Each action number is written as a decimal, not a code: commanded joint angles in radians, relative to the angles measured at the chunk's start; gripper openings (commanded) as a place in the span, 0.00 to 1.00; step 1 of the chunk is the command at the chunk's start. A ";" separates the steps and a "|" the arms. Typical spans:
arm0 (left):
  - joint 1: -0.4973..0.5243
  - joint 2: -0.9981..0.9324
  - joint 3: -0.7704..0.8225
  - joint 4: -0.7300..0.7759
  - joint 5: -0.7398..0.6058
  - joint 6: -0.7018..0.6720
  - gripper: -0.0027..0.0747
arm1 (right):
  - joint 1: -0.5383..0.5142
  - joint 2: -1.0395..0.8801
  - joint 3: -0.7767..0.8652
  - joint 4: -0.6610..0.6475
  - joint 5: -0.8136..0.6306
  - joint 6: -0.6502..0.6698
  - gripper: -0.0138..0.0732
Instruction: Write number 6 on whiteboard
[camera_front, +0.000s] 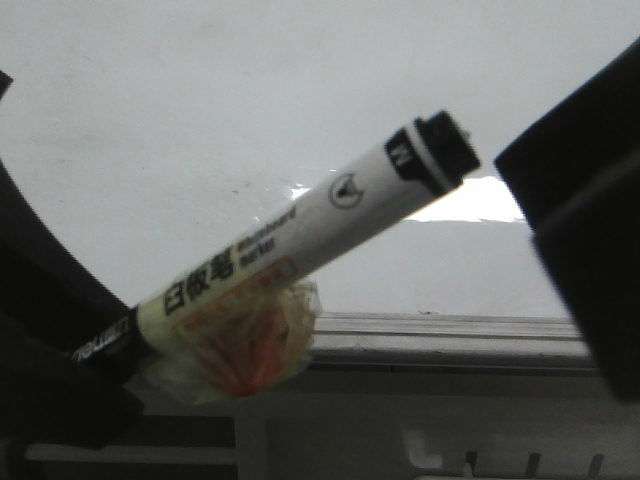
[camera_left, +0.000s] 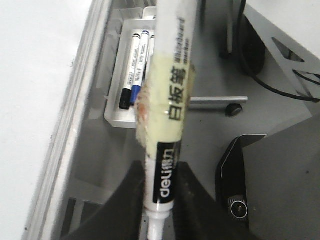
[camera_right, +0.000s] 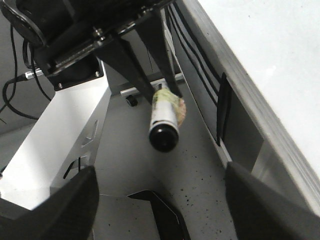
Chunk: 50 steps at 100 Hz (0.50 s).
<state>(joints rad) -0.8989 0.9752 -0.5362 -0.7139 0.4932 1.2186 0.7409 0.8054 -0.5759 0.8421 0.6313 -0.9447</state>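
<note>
The left gripper (camera_left: 159, 212) is closed on the cap end of a whiteboard marker (camera_front: 300, 255), its dark fingers (camera_right: 131, 65) pinching the barrel on both sides. The marker tilts up across the front view — black butt end highest, a band of yellowish tape (camera_front: 235, 345) wrapped round its lower barrel. It hangs off the whiteboard (camera_front: 200, 120), just outside the board's grey metal rim (camera_front: 440, 335); the tip itself is hidden, so contact with anything cannot be told.

The board's visible surface is bare white, with only a bright glare patch (camera_front: 470, 200) beside the marker's end; no number 6 shows on it.

The right gripper (camera_right: 160, 200) has its fingers spread wide, holding nothing — open floor lies between them. Beside the rim, a small white tray (camera_left: 116, 117) holds spare markers (camera_left: 132, 67).
</note>
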 joint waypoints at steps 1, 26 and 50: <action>0.000 -0.007 -0.025 -0.043 -0.060 0.001 0.01 | 0.027 0.015 -0.033 0.041 -0.085 -0.014 0.71; 0.000 -0.007 -0.025 -0.064 -0.139 0.004 0.01 | 0.135 0.069 -0.033 0.043 -0.323 -0.014 0.71; 0.000 -0.007 -0.025 -0.069 -0.137 0.005 0.01 | 0.198 0.157 -0.036 0.079 -0.414 -0.014 0.71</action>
<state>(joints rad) -0.8989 0.9752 -0.5362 -0.7473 0.3991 1.2233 0.9196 0.9415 -0.5759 0.8895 0.3011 -0.9469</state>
